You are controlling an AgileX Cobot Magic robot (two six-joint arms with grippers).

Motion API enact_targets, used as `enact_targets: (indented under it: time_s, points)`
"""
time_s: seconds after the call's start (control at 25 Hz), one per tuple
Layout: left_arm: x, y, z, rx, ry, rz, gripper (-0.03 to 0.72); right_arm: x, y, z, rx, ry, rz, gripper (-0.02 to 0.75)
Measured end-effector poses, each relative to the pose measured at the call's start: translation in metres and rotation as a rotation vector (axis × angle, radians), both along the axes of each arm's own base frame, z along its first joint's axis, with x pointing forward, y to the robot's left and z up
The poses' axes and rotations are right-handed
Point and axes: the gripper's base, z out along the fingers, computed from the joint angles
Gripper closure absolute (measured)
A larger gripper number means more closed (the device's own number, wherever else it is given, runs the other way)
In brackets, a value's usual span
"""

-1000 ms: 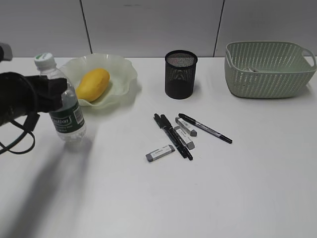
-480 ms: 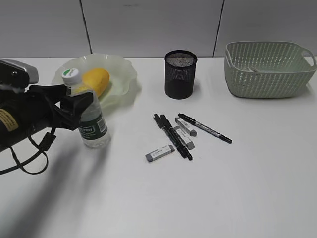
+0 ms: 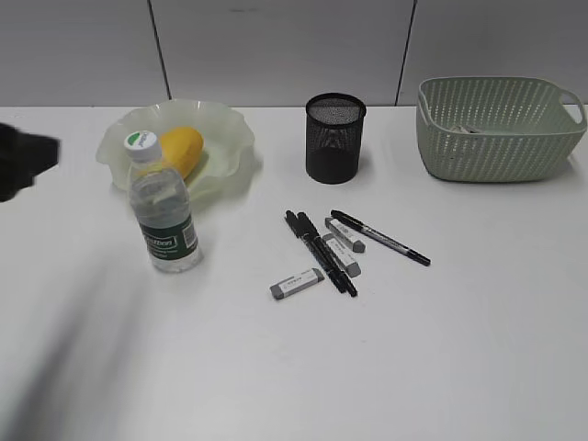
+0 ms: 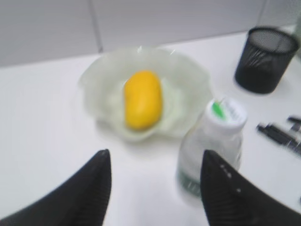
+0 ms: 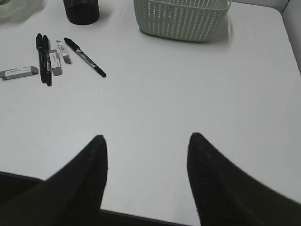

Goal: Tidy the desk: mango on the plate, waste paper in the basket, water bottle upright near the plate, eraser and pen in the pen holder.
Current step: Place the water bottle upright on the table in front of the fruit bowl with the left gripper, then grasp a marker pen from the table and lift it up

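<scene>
**Standing bottle, loose pens and erasers**

Looking at the desk (image 3: 276, 386), the water bottle (image 3: 163, 216) stands upright just in front of the plate (image 3: 230, 138), and the mango (image 3: 177, 150) sits in that plate. The left gripper (image 4: 155, 181) has its jaws spread apart with nothing between them, hanging just short of the bottle. The right gripper (image 5: 146, 162) is spread too, empty, over bare tabletop. Three pens (image 3: 320, 252) and three erasers (image 3: 296, 284) lie loose in front of the pen holder (image 3: 335, 138). The basket (image 3: 496, 129) is at the back right; something pale shows inside it, can't tell what.
</scene>
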Motion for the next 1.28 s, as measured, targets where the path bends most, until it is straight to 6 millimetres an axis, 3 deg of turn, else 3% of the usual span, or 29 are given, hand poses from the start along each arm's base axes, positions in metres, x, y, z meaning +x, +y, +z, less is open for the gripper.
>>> enact_targets:
  time_s: [0.12, 0.24, 0.4, 0.48, 0.6, 0.76, 0.92, 1.0, 1.12, 1.28]
  points:
    - [-0.049, 0.028, 0.029, 0.085, 0.136, 0.147, 0.381, 0.000, 0.000, 0.000, 0.000, 0.000, 0.000, 0.301]
    - [-0.107, 0.050, 0.053, 0.101, 0.149, 0.186, 0.428, 0.000, 0.000, 0.000, 0.001, 0.000, 0.000, 0.301]
    - [-0.169, 0.067, 0.051, 0.084, 0.127, 0.174, 0.439, 0.002, 0.000, 0.001, -0.001, 0.006, 0.002, 0.301]
    - [-0.190, 0.073, 0.045, 0.058, 0.077, 0.173, 0.440, 0.010, 0.003, 0.005, -0.021, 0.029, 0.028, 0.301]
    - [-0.211, 0.078, 0.040, 0.006, -0.065, 0.156, 0.440, 0.036, 0.010, 0.008, -0.055, 0.119, 0.090, 0.301]
    - [-0.218, 0.077, 0.037, 0.001, -0.104, 0.114, 0.441, 0.098, 0.026, 0.002, -0.072, 0.299, 0.162, 0.301]
    - [-0.218, 0.076, 0.037, 0.005, -0.108, 0.099, 0.441, 0.184, 0.052, -0.018, -0.080, 0.485, 0.260, 0.301]
    - [-0.218, 0.076, 0.037, 0.006, -0.109, 0.097, 0.441, 0.228, 0.074, -0.023, -0.125, 0.510, 0.320, 0.306]
    - [-0.218, 0.076, 0.037, 0.005, -0.108, 0.095, 0.441, 0.289, 0.121, -0.051, -0.251, 0.581, 0.434, 0.322]
    - [-0.218, 0.076, 0.037, 0.006, -0.109, 0.095, 0.441, 0.342, 0.158, -0.095, -0.380, 0.714, 0.514, 0.325]
